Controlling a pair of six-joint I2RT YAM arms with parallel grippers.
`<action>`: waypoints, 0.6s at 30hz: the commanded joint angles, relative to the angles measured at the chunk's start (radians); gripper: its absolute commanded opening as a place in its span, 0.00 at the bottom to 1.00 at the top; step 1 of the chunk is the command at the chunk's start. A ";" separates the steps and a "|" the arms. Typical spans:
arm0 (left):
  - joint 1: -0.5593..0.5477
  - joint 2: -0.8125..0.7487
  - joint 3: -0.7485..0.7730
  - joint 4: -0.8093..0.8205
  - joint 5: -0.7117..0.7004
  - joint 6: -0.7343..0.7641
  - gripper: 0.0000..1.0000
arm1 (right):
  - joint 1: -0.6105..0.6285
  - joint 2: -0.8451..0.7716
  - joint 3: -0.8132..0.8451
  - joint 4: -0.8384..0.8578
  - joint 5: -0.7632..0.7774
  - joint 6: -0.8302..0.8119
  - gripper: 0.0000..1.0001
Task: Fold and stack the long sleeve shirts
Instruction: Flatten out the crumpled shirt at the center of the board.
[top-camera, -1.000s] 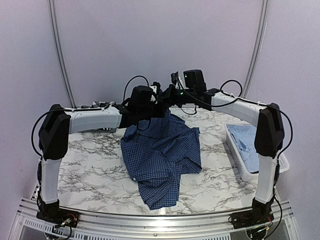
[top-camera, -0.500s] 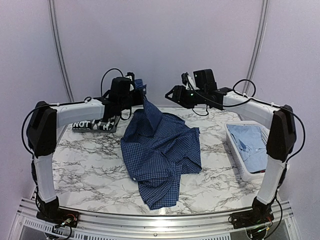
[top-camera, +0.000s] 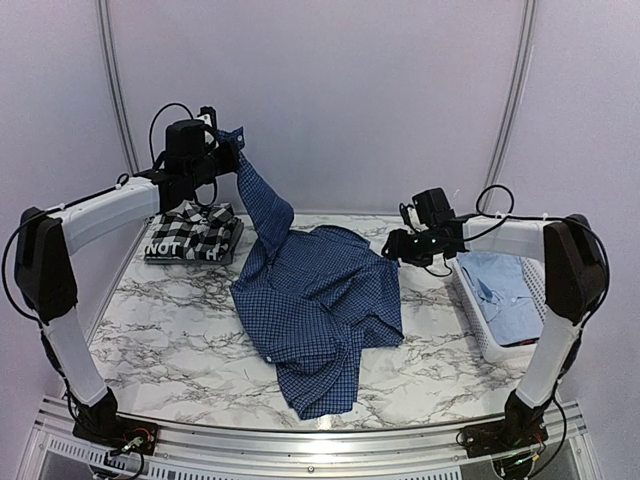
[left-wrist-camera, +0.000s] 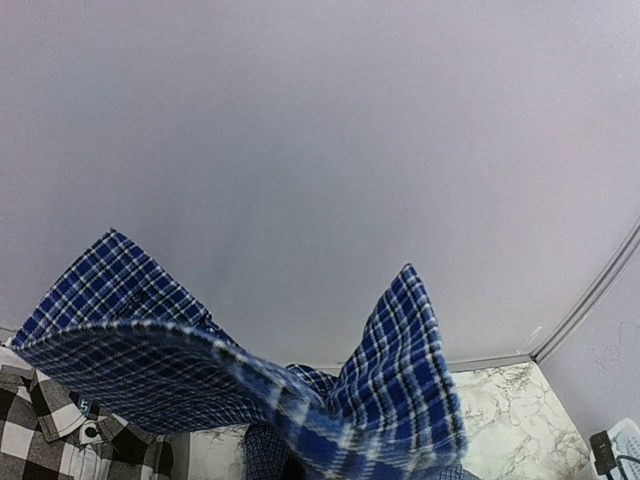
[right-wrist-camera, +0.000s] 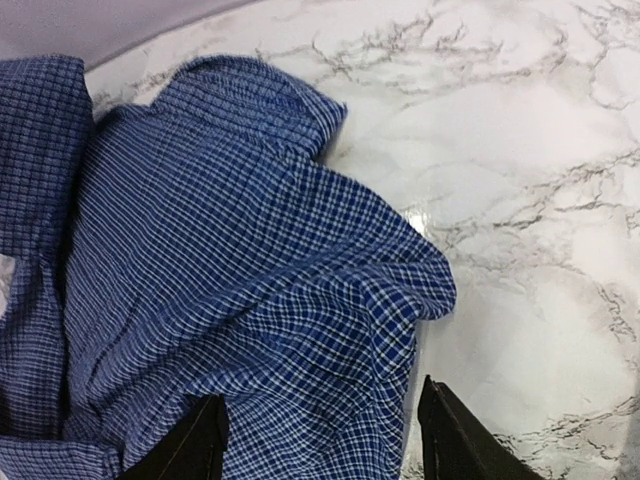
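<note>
Blue checked shirt (top-camera: 320, 300), crumpled, veined marble table (top-camera: 180, 320)

Rear overview, wrist closeups, all sharing shirt (top-camera: 320, 310)

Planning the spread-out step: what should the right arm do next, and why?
Probably lower the right gripper, now open, and pinch the edge of the dark blue shirt beneath it. The left gripper holds one part high while the rest lies bunched on the table; a second grip could spread it.
</note>
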 joint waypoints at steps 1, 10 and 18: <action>0.032 -0.039 0.006 -0.046 0.022 0.027 0.00 | 0.003 0.068 -0.014 0.040 0.024 -0.029 0.59; 0.091 -0.049 0.022 -0.069 0.043 0.028 0.00 | -0.001 0.206 0.061 0.054 0.090 -0.013 0.37; 0.163 -0.052 0.022 -0.078 0.049 0.024 0.00 | -0.045 0.242 0.246 -0.087 0.249 -0.052 0.00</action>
